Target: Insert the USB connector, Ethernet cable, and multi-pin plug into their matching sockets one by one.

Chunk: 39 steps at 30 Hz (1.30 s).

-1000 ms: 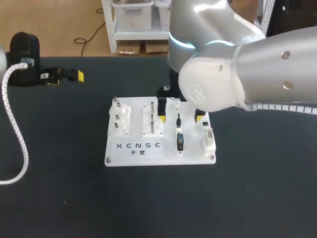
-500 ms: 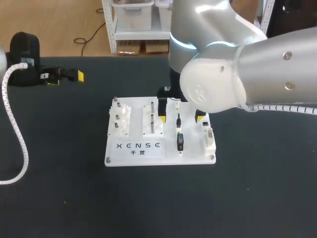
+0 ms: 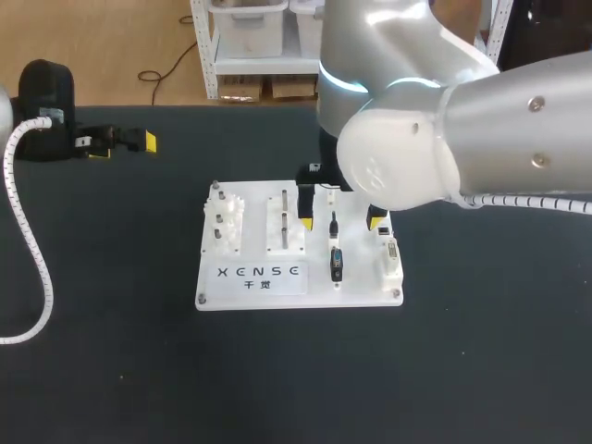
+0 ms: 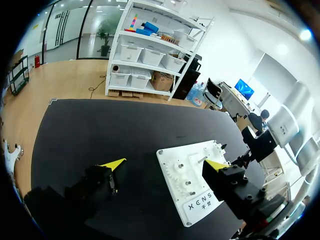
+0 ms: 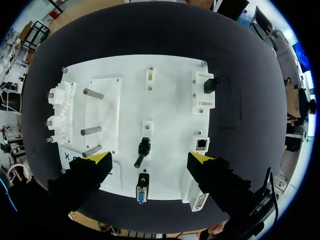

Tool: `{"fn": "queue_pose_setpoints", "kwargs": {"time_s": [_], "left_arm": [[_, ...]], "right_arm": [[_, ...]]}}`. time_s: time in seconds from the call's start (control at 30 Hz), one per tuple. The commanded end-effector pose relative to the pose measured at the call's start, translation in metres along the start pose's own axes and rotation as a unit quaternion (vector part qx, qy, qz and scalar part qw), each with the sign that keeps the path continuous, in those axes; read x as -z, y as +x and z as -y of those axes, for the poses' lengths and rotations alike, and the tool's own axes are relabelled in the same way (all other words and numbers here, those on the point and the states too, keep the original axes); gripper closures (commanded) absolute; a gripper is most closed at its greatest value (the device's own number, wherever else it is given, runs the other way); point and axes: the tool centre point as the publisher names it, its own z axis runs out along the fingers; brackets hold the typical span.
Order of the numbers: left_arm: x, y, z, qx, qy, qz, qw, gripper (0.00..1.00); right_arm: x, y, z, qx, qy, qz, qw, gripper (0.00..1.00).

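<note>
Head view, board: a white board (image 3: pixel 301 287) sits mid-frame on the dark worktop (image 3: pixel 111 351).
Right jaws: spread wide over the board's upper half, one yellow fingertip (image 3: pixel 304 223) on each side of the middle column, gripping nothing.
Black plug: in the right wrist view a black plug (image 5: pixel 142 149) lies on the board between the spread fingers, touched by neither.
Multi-pin plug: the multi-pin plug (image 5: pixel 141 192) rests just in front of the black plug, in the same column.
Ethernet socket: the Ethernet socket (image 5: pixel 201 144) sits just ahead of one fingertip.
Left jaws: upper left of the head view, well apart from the board, spread and empty.
</note>
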Motion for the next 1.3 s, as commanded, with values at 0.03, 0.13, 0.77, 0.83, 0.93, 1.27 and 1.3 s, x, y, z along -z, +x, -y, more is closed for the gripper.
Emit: {"fn": "queue_pose_setpoints", "kwargs": {"time_s": [0.03,0.13,0.77,0.83,0.93,1.27,1.3], "left_arm": [[0.0,0.0,0.0,0.0,0.0,0.0,1.0,0.0],[0.0,0.0,0.0,0.0,0.0,0.0,1.0,0.0],[0.0,0.0,0.0,0.0,0.0,0.0,1.0,0.0],[0.0,0.0,0.0,0.0,0.0,0.0,1.0,0.0],[0.0,0.0,0.0,0.0,0.0,0.0,1.0,0.0],[0.0,0.0,0.0,0.0,0.0,0.0,1.0,0.0],[0.0,0.0,0.0,0.0,0.0,0.0,1.0,0.0]], "right_arm": [[0.001,-0.006,-0.002,0.003,0.011,-0.002,1.0,0.0],[0.0,-0.006,-0.002,0.005,0.017,0.001,1.0,0.0],[-0.01,0.0,0.0,-0.004,0.036,0.011,0.999,0.0],[-0.01,-0.001,0.002,-0.005,0.036,0.01,0.999,0.0],[-0.011,-0.001,0.002,-0.006,0.037,0.01,0.999,0.0],[-0.016,0.004,0.002,-0.014,0.037,0.01,0.999,0.51],[-0.016,0.004,0.002,-0.014,0.037,0.01,0.999,0.51]]}}
